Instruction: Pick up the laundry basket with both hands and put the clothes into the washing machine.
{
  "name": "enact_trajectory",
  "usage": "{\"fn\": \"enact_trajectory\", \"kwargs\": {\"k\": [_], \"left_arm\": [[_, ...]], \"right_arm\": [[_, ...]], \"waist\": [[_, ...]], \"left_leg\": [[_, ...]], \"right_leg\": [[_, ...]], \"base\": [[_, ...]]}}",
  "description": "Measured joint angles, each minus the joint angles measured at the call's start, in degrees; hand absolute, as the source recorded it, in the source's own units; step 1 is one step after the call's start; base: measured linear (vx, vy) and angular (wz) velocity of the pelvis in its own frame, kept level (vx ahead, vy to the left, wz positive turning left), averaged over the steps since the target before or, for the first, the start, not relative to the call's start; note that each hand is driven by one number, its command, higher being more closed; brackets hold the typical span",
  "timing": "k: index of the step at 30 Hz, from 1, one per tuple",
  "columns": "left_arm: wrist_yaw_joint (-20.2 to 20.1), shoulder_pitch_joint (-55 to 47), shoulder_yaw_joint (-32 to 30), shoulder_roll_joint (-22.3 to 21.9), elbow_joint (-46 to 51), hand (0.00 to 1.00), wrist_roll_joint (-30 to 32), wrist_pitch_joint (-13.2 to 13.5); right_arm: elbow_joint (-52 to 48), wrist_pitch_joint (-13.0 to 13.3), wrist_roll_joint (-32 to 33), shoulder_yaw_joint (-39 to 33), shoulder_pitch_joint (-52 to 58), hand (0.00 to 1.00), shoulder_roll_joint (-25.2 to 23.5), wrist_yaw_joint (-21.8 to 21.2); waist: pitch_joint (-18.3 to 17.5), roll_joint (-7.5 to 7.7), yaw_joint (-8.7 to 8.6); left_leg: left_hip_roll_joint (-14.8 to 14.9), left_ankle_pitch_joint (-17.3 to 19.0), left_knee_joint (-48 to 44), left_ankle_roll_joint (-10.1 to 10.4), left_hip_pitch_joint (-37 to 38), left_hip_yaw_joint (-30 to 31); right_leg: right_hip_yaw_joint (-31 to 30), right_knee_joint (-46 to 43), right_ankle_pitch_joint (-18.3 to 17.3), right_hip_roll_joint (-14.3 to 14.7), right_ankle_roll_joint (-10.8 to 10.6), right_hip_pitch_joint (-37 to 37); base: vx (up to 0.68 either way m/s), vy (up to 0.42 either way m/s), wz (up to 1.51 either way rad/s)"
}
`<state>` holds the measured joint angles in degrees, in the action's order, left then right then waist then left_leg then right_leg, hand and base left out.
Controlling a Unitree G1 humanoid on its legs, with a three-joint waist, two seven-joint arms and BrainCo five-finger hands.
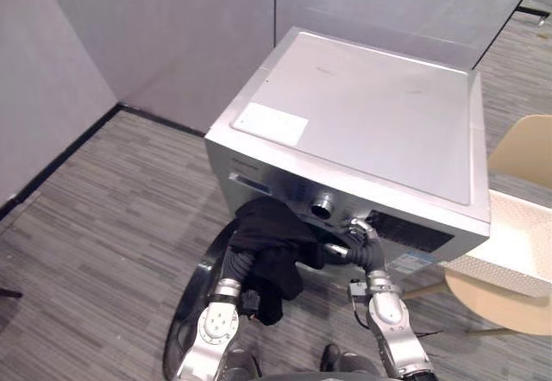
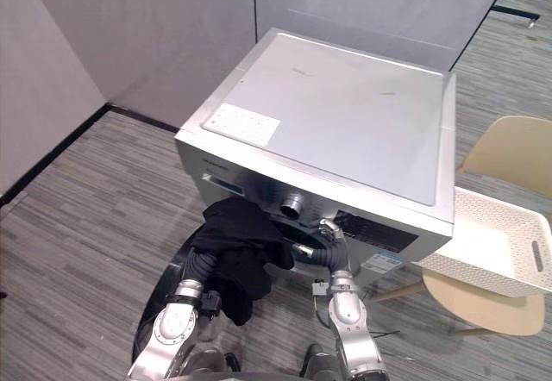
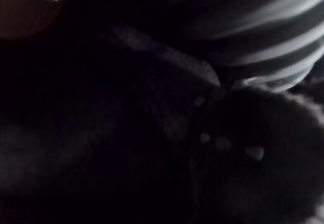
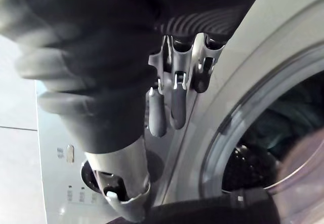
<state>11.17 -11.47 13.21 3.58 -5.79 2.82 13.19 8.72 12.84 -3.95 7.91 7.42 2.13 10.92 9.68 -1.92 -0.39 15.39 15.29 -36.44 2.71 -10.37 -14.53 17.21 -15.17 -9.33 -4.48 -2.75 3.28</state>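
A silver washing machine (image 1: 371, 114) stands in front of me, its round door (image 1: 194, 303) swung open low on the left. A black garment (image 1: 272, 243) hangs at the drum mouth, draped over my left hand (image 1: 240, 267), which is buried under the cloth. In the left wrist view the dark cloth lies against my own ribbed arm sleeve (image 3: 273, 36). My right hand (image 1: 362, 230) is open and holds nothing. Its fingers (image 4: 174, 107) rest against the front panel just beside the drum opening (image 4: 263, 148). The white perforated laundry basket (image 2: 492, 243) sits on a beige chair to the right.
Grey partition walls (image 1: 172, 28) close in behind and to the left of the machine. The beige chair (image 1: 526, 148) with the basket stands close to the machine's right side. Striped grey carpet (image 1: 103, 226) spreads out to the left.
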Motion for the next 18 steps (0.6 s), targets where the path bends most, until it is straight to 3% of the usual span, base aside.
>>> {"fn": "enact_trajectory", "kwargs": {"k": [2,4,5,6,8,11,16,18], "left_arm": [[1.2,0.4,-1.7,-0.8,-2.0,1.00,-0.5,-0.5],[1.8,0.5,-2.1,-1.2,-3.6,1.00,-1.2,-0.5],[2.1,0.7,-2.1,-1.2,-4.1,1.00,-1.8,-0.5],[2.7,1.7,-2.2,-1.4,-4.5,1.00,-2.4,-0.5],[3.8,5.9,-2.8,-1.0,-6.7,1.00,-3.7,-0.5],[6.8,13.9,-4.8,-1.1,-9.4,1.00,-6.5,-0.5],[11.8,20.0,-6.1,-1.7,-9.6,1.00,-9.5,-0.3],[13.1,21.5,-6.8,-2.3,-9.6,1.00,-10.5,-0.2]], "right_arm": [[-1.8,0.0,0.0,0.2,0.5,0.00,0.4,0.0],[-3.1,0.1,0.1,0.1,1.2,0.00,0.5,0.0],[-3.6,0.4,0.4,-0.2,1.0,0.00,0.7,0.2],[-4.5,0.6,1.1,-0.4,0.7,0.00,0.9,0.6],[-5.1,0.5,1.3,-0.6,-1.3,0.00,0.4,1.5],[-7.7,0.6,1.6,-0.8,-6.9,0.00,0.6,3.5],[-14.8,0.8,1.5,-0.4,-9.7,0.00,-0.7,7.6],[-16.9,1.3,1.5,-0.3,-9.7,0.00,-1.3,8.4]], "waist": [[1.1,0.14,0.09],[1.8,0.89,1.00],[1.8,0.56,1.11],[2.4,-0.83,0.74],[4.4,1.50,-0.36],[10.1,1.72,-1.34],[14.9,1.85,-2.05],[15.1,1.99,-1.98]], "left_leg": [[-0.9,-2.3,-5.3,0.7,-3.2,5.1],[-4.3,-0.2,-2.0,2.6,-3.8,9.2],[-6.0,-0.6,3.7,2.8,-4.0,10.9],[-6.3,-0.5,7.0,1.0,-4.8,10.7],[-7.9,0.1,3.2,0.3,-8.4,8.5],[-7.5,3.8,-7.8,-1.0,-16.8,7.7],[-5.1,12.6,-24.9,-3.2,-26.6,6.0],[-3.9,14.7,-30.3,-3.6,-30.8,5.7]], "right_leg": [[-2.3,-0.7,-0.7,0.2,1.2,0.1],[-5.1,-1.9,-1.6,-0.6,1.6,1.5],[-7.1,-5.2,-2.4,-1.0,0.9,4.7],[-8.7,-10.1,-4.2,-0.9,-0.1,8.4],[-11.0,-18.0,-6.5,-3.4,-0.9,15.2],[-12.8,-27.9,-8.3,-4.5,-1.5,24.4],[-16.6,-43.7,-14.0,-4.7,-3.1,35.7],[-17.6,-48.6,-15.2,-4.2,-3.3,40.4]], "base": [[0.05,-0.105,-0.41],[0.01,-0.009,-0.75],[-0.01,0.088,-0.86],[-0.02,0.120,-0.78],[-0.04,0.104,-0.40],[-0.16,0.096,-0.33],[-0.18,0.107,-0.33],[-0.16,0.082,-0.25]]}}
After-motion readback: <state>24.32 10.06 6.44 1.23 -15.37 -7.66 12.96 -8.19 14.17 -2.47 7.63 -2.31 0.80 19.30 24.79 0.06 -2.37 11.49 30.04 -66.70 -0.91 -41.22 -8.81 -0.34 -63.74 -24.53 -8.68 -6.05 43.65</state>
